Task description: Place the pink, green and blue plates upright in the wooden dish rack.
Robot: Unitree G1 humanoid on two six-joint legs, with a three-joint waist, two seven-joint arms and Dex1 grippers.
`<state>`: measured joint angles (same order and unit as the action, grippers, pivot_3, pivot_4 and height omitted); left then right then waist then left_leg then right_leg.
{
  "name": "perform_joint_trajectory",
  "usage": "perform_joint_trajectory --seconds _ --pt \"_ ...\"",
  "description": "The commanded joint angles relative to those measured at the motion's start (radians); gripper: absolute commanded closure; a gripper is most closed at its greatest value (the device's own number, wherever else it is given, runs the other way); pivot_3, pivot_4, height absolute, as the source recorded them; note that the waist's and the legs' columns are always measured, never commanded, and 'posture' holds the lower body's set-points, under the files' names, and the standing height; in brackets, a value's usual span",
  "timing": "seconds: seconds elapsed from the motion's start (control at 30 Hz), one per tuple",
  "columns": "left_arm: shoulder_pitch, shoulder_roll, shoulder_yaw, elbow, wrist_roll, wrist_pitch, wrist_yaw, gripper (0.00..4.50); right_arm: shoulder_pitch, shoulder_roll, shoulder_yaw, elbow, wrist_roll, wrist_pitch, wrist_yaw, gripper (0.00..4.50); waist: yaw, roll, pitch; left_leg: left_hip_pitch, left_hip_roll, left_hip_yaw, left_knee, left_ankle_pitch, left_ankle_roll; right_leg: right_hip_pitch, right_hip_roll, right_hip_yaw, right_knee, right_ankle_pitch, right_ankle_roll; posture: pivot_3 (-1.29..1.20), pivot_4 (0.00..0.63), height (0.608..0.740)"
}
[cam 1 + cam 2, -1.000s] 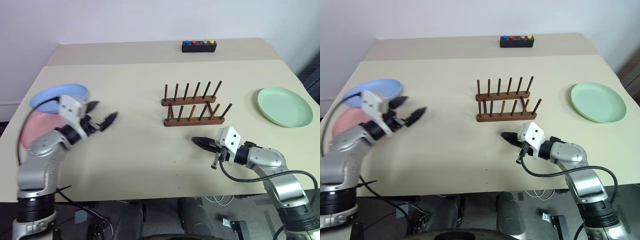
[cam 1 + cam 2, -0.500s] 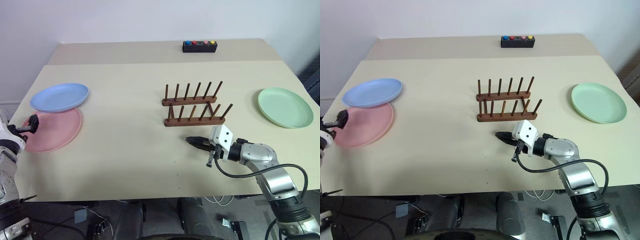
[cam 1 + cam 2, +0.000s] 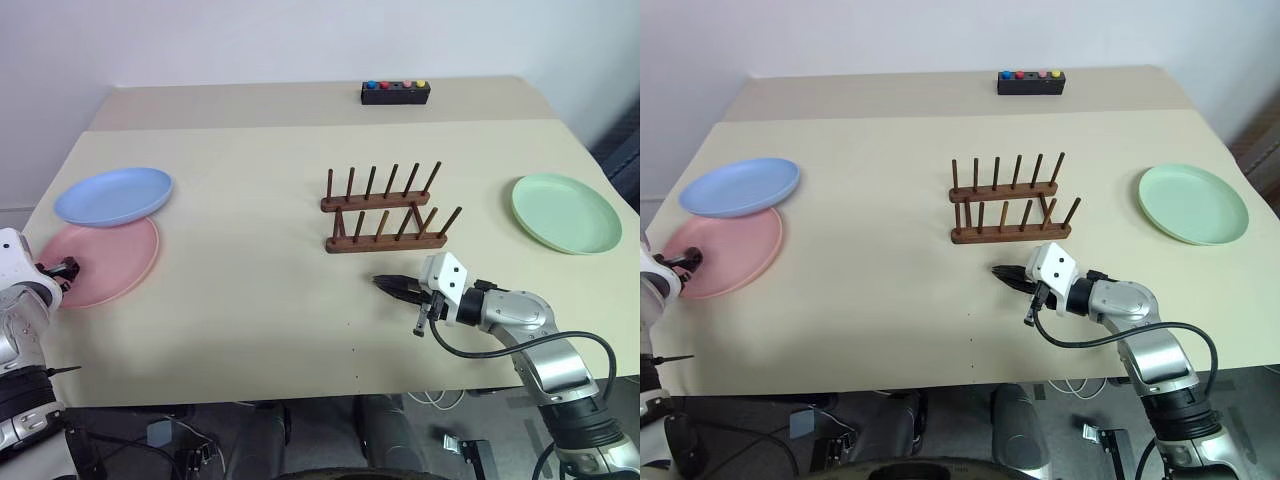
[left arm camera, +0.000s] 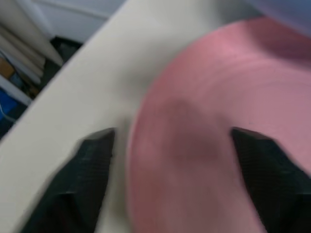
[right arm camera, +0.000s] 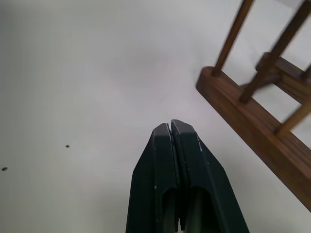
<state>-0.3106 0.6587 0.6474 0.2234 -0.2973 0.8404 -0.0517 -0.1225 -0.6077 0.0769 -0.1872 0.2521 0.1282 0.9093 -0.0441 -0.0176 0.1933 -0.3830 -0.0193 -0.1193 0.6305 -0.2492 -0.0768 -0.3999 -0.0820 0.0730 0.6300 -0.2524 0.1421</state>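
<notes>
The table [image 3: 250, 200] is pale beige and plain. On its left side the pink plate [image 3: 110, 262] is salmon, and the blue plate [image 3: 113, 194] just behind it is light blue. On the right the green plate [image 3: 566, 212] is mint green. All three are plain, without pattern. The wooden dish rack [image 3: 382, 212] in the middle is dark brown. The box [image 3: 395, 94] at the far edge is black, with blue, red, pink and yellow buttons. The right gripper [image 3: 385, 284] has black fingers and a white housing.
</notes>
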Motion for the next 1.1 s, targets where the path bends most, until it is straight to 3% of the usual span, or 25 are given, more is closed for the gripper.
perform_joint_trajectory --seconds 0.03,0.13,0.5,0.87,0.97,1.1 --pt "-0.006 0.011 0.052 -0.006 -0.018 0.026 0.017 2.98 0.007 -0.006 -0.024 -0.034 0.007 -0.018 -0.005 4.50 0.001 0.000 0.000 0.000 0.000 0.000 0.000 0.000 0.000 0.000 0.000 0.000 0.000 0.000 0.000 0.00 0.150 0.740" --pt "0.004 0.013 0.058 -0.009 -0.020 0.027 0.020 4.45 0.006 -0.006 -0.024 -0.030 0.007 -0.020 -0.003 4.50 0.002 0.000 0.000 0.000 0.000 0.000 0.000 0.000 0.000 0.000 0.000 0.000 0.000 0.000 0.000 0.00 0.150 0.740" --pt "0.166 0.008 0.040 -0.152 -0.092 0.015 -0.149 4.45 -0.019 0.001 -0.011 -0.008 0.004 -0.026 0.008 4.50 0.001 0.000 0.000 0.003 0.000 0.001 -0.001 0.000 0.000 0.003 0.000 0.000 0.000 0.000 0.000 0.00 0.150 0.740" --pt "0.453 -0.022 -0.108 -0.444 -0.152 -0.210 -0.486 4.45 -0.033 -0.025 0.003 -0.073 0.024 0.012 0.070 4.50 0.010 0.000 0.000 0.003 0.000 0.001 -0.001 0.000 0.000 0.004 -0.001 0.001 -0.002 -0.002 -0.004 0.00 0.150 0.740" --pt "0.420 -0.043 -0.139 -0.528 -0.184 -0.229 -0.495 4.45 -0.052 -0.031 0.005 -0.110 0.017 0.022 0.074 4.50 0.013 0.000 0.000 0.003 0.000 0.001 0.000 0.000 0.000 0.004 -0.001 0.001 -0.003 -0.002 -0.004 0.00 0.150 0.740" --pt "0.261 -0.067 -0.168 -0.565 -0.187 -0.216 -0.409 4.45 -0.107 -0.032 0.008 -0.154 -0.008 0.019 0.051 4.50 0.027 -0.001 0.000 0.002 0.000 0.001 0.001 0.000 0.000 0.003 -0.001 0.000 -0.002 -0.002 -0.004 0.00 0.150 0.740"
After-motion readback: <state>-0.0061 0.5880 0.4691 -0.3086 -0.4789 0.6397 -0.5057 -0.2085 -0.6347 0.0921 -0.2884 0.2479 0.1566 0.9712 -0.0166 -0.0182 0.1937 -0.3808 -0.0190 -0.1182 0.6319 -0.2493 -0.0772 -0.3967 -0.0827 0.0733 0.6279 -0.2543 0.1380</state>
